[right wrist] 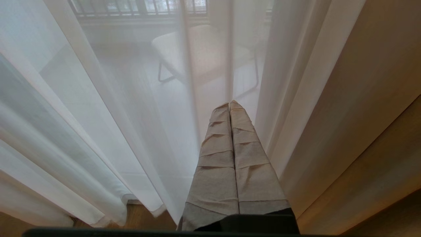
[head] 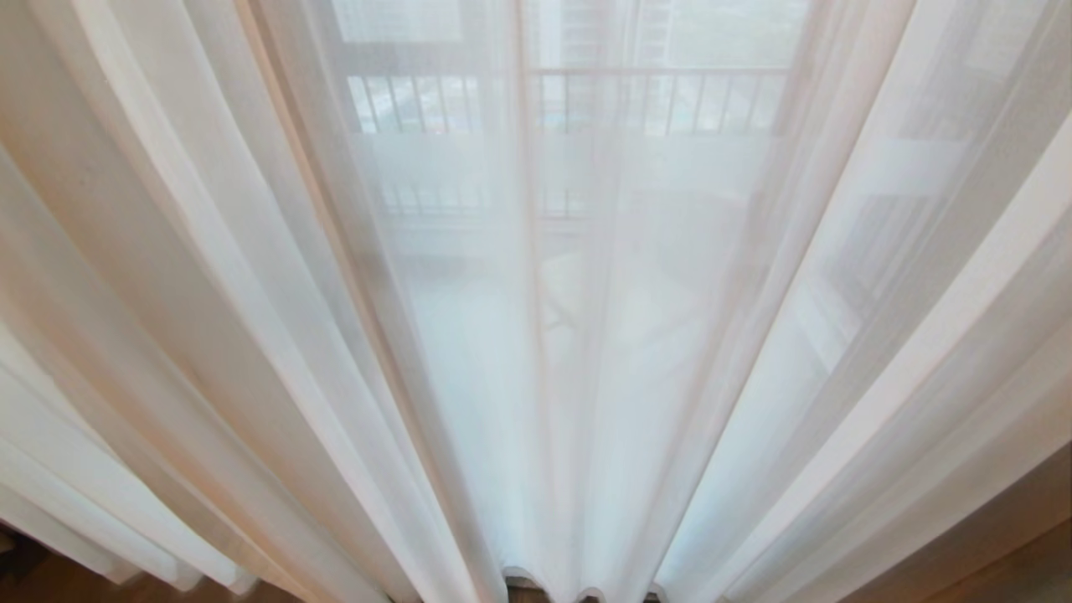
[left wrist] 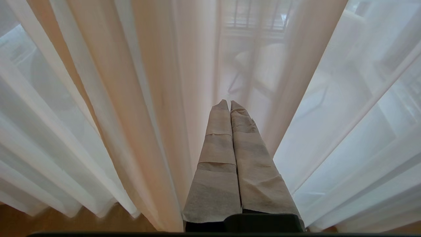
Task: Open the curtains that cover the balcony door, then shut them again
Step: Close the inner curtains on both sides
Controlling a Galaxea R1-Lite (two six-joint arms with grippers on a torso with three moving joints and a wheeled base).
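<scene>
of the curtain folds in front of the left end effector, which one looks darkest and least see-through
The tan fold hanging just beside the left end effector. It blocks the view, while the white sheers around it show the balcony chair.

Pale chair [right wrist: 200, 52] behind sheer fabric, balcony railing [head: 662, 100], wooden floor [left wrist: 65, 223]

- Curtains [head: 251, 335]: thin, translucent white sheers hanging in long vertical pleats to the floor, drawn fully across the head view; folds fan outward toward the near edge, hems just above the wooden floor.
- Two sheer panels meet at a vertical seam near the scene's centre [head: 523, 251]; left pleats appear warmer and denser, the centre most transparent.
- A heavier beige drape [right wrist: 355, 115] hangs at the far right of the sheers.
- Balcony door [head: 469, 59]: visible only dimly through the sheers as a faint pale frame; its detail cannot be told, though the railing and a chair beyond can be made out.
</scene>
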